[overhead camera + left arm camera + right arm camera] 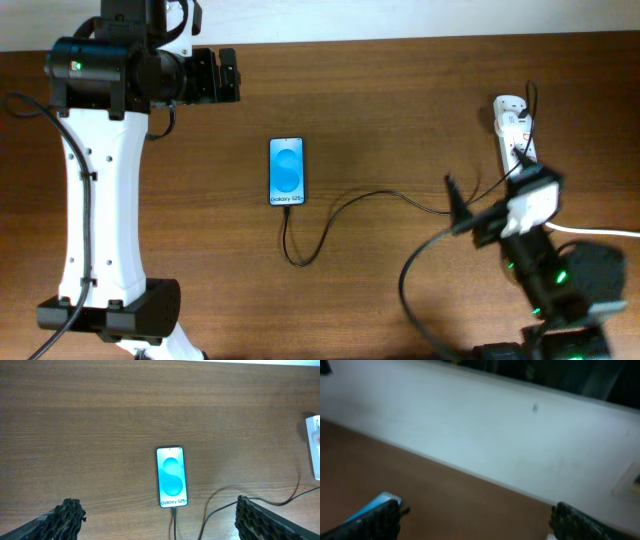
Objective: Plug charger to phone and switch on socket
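Note:
The phone (pixel 287 171) lies face up mid-table with its blue screen lit. It also shows in the left wrist view (pixel 172 477). The black charger cable (pixel 345 205) meets the phone's bottom edge (pixel 174 509), loops, and runs right to the white power strip (pixel 514 130). My left gripper (pixel 226 75) is open and empty, high above the table beyond the phone (pixel 160 521). My right gripper (pixel 464 212) is open and empty, left of the strip's near end (pixel 475 522). The right wrist view is blurred and shows a corner of the phone (pixel 376 502).
The strip's thick white cord (pixel 600 231) runs off to the right behind my right arm. The strip's edge shows at the right of the left wrist view (pixel 315 447). A white wall (pixel 495 435) stands behind the table's far edge.

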Tool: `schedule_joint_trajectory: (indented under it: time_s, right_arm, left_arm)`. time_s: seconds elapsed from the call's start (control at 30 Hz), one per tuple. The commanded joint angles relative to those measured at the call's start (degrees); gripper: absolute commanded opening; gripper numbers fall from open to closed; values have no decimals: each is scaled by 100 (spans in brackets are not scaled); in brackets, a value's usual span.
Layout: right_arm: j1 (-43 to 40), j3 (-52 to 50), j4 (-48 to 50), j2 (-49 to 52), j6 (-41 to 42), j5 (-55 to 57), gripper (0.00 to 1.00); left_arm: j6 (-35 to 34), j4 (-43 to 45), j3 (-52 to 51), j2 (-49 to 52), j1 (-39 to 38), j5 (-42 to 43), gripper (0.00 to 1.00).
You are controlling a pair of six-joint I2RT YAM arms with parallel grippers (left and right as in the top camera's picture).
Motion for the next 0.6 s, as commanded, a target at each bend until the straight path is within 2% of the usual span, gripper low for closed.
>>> schedule_joint_trajectory:
  time_s: [0.0,0.13,0.3,0.47,0.57]
  right_arm:
    - [155,-1375,894,-868,26,72,98]
    - [243,-2667,1626,-1727,26,70,98]
    - [240,-3447,1921,-2411,24,120,98]
    - [240,-3484,1379,-2638,24,225,98]
    - [240,-3484,645,-2817,26,221,98]
  left_arm:
    - [52,4,66,-61,13,-44,100]
    - [52,2,68,-61,13,-42,100]
    - [52,2,68,-61,13,-42,100]
    - [52,2,68,-61,13,-44,100]
    - [52,2,68,-61,13,-42,100]
